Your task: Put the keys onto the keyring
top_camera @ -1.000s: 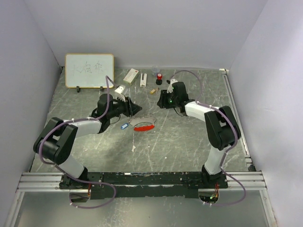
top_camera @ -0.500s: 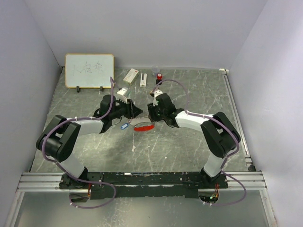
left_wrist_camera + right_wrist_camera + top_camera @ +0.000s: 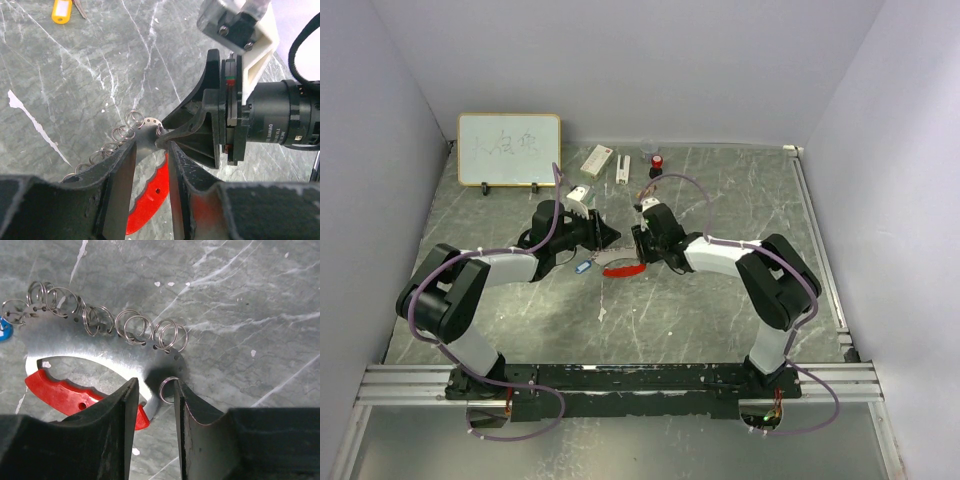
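The keyring (image 3: 625, 268) is a curved metal strip with a red plastic tag and several small split rings, lying flat mid-table. In the right wrist view its strip (image 3: 107, 357) and red tag (image 3: 65, 392) lie beneath my right gripper (image 3: 155, 385), which is open and straddles the strip's end; one small ring (image 3: 168, 390) touches the right finger. My left gripper (image 3: 151, 145) is open just above the red tag (image 3: 150, 205), facing the right gripper's fingers (image 3: 195, 115). A blue key (image 3: 583, 266) lies left of the keyring. A yellow-headed key (image 3: 60, 11) lies farther off.
A whiteboard (image 3: 509, 149) stands at the back left. A white box with a red mark (image 3: 596, 160), a white strip (image 3: 621, 168) and a small red-and-black cylinder (image 3: 656, 163) sit along the back. Walls close in on both sides.
My right arm swung left and nearer from the back of the table down onto the keyring, and its jaws narrowed. The left gripper barely shifted.
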`<state>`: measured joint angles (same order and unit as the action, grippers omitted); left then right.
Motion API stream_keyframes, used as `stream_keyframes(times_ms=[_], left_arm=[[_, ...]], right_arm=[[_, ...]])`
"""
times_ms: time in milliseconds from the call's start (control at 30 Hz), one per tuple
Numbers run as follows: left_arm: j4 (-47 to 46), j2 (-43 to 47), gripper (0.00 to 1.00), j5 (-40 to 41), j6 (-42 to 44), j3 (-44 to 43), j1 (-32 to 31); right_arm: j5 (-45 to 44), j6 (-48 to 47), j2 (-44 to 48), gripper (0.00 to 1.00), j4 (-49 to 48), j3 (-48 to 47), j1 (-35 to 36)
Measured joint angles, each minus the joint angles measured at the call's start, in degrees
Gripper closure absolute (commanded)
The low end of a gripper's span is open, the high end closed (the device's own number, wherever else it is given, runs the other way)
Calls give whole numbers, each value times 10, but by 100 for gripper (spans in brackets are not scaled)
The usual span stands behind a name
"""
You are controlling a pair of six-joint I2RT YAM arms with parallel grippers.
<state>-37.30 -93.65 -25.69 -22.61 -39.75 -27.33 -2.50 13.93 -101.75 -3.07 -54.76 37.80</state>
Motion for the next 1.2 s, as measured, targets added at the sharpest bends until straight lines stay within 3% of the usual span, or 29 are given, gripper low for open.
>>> stream_keyframes(times_ms=[600, 967, 1200], left_arm=[[3, 0, 58, 1, 2, 0, 0], [0, 0, 58, -3, 6, 1, 0], [-3, 0, 59, -6, 7, 2, 0]], right_arm=[[-21, 4, -13, 94, 10, -1, 6], [-43, -8, 32, 100, 30, -3, 7], [-57, -22, 64, 100, 53, -54, 7]])
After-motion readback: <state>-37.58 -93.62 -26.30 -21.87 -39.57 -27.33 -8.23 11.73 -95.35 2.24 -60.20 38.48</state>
